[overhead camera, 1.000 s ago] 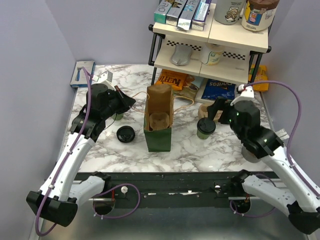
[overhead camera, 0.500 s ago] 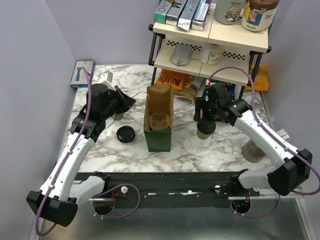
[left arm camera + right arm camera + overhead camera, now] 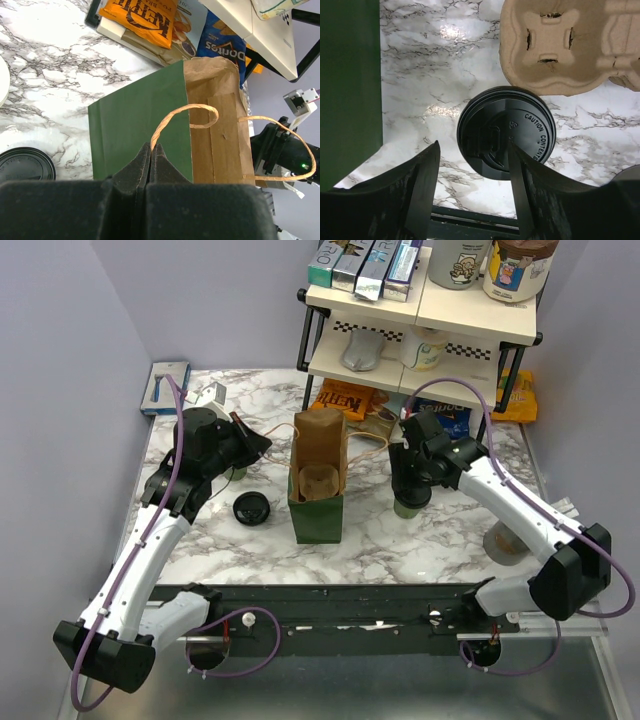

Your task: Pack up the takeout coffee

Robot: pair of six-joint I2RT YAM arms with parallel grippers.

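Takeout coffee (image 3: 409, 507), a small dark-green paper cup under a round black plastic lid (image 3: 504, 132), stood on the white marbled surface (image 3: 400, 542) just right of a tall green paper bag with a brown inside (image 3: 318, 512). From above it was capped but not yet packed. The right gripper (image 3: 410, 483) hung directly over it. The left gripper (image 3: 262, 443) reached toward the bag, where a brown moulded-pulp carrier (image 3: 318, 483) seemed to sit in the open mouth. A spare black lid (image 3: 251, 508) lay left of the bag. Closing on the cup, lifting it and lowering it into the bag looked to be what remained. The lettering on the shelf boxes was too small to read. In the left wrist view the jaws were together, pinching the bag's thin twine handle (image 3: 175, 111). An orange crisp bag (image 3: 140, 20) read "KETTLE" and a blue one (image 3: 220, 42) "Doritos". In the right wrist view the jaws stood apart over the lid, clamped on nothing. The lid's embossed text read "CAUTION CONTEN", the rest hidden. A second pulp carrier (image 3: 560, 45) lay just beyond the cup.
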